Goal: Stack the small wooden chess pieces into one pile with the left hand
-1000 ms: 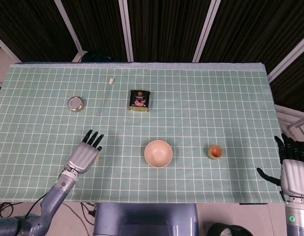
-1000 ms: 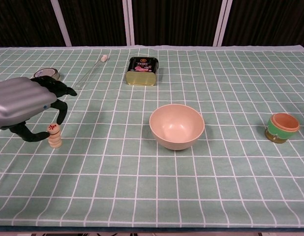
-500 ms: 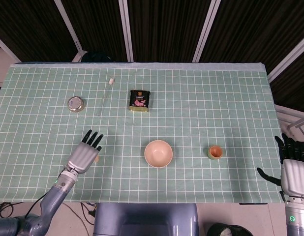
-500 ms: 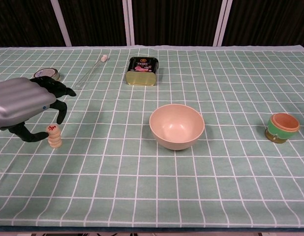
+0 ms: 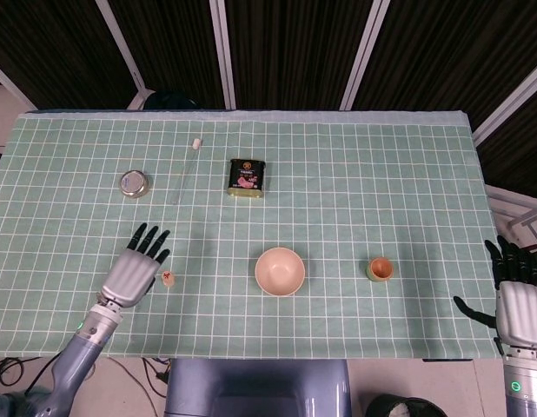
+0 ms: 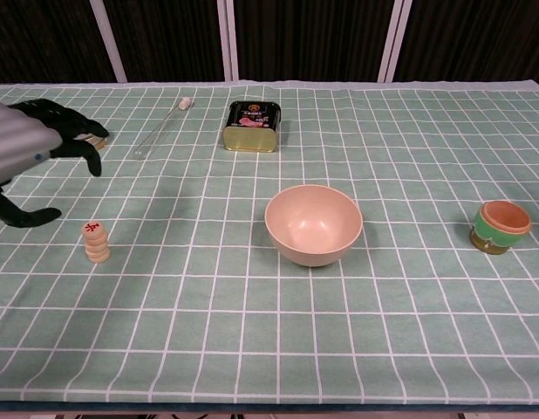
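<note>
Dark slatted panels back the far edge of a table (image 5: 407,174) covered in green checked cloth. On the near-left part of that cloth, the pile of small wooden chess pieces (image 6: 96,242) stands upright, a red mark on its top piece; from the head view it shows as a small pale dot (image 5: 168,278). My left hand (image 5: 135,265) is just to the left of the pile and apart from it, fingers spread, holding nothing; the chest view shows it at the left edge (image 6: 25,144), dark fingers fanned above the cloth. My right hand (image 5: 514,300) is off the right side of the table, fingers apart and empty.

A pale pink bowl (image 6: 313,223) sits near the middle of the cloth, well to the right of the pile. Further right is a small green cup with an orange rim (image 6: 500,226). Toward the far side lies a dark rectangular tin with a pink label (image 6: 251,126), and to its left a thin clear rod with a white tip (image 6: 161,128). A round metal tin (image 5: 134,183) rests at far left, partly hidden behind my left fingers in the chest view.
</note>
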`<act>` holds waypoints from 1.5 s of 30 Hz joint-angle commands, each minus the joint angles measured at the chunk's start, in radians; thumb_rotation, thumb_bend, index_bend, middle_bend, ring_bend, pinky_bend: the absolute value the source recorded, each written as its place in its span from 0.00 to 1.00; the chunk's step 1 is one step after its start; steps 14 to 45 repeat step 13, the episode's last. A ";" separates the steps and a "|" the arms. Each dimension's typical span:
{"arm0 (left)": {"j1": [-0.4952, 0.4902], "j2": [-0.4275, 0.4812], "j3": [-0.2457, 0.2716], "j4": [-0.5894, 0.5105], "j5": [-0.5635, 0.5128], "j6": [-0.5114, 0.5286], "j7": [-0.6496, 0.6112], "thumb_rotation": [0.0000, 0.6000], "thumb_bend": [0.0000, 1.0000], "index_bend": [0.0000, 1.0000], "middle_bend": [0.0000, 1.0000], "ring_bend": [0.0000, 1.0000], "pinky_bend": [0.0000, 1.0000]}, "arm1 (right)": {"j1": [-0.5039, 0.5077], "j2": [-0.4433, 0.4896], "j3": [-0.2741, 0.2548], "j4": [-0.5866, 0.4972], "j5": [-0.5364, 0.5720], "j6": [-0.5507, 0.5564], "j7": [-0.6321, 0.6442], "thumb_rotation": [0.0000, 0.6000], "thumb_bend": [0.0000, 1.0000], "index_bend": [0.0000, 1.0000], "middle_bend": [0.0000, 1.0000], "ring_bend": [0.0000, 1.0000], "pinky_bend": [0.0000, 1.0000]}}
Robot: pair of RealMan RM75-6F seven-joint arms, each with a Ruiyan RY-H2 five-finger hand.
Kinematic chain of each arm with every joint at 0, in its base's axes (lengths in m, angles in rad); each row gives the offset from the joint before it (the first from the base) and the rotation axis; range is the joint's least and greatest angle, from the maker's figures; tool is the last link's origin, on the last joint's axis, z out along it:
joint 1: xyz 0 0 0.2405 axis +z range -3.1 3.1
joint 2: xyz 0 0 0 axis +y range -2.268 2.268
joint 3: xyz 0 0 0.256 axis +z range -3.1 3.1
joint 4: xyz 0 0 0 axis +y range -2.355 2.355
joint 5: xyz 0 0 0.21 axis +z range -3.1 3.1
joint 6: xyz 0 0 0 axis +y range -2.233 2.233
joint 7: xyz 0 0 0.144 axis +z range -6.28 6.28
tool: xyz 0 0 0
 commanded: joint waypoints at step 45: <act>0.247 0.174 0.009 0.091 0.172 0.330 -0.506 1.00 0.30 0.06 0.02 0.00 0.00 | 0.012 0.012 -0.032 0.034 -0.098 0.007 0.049 1.00 0.23 0.09 0.01 0.00 0.00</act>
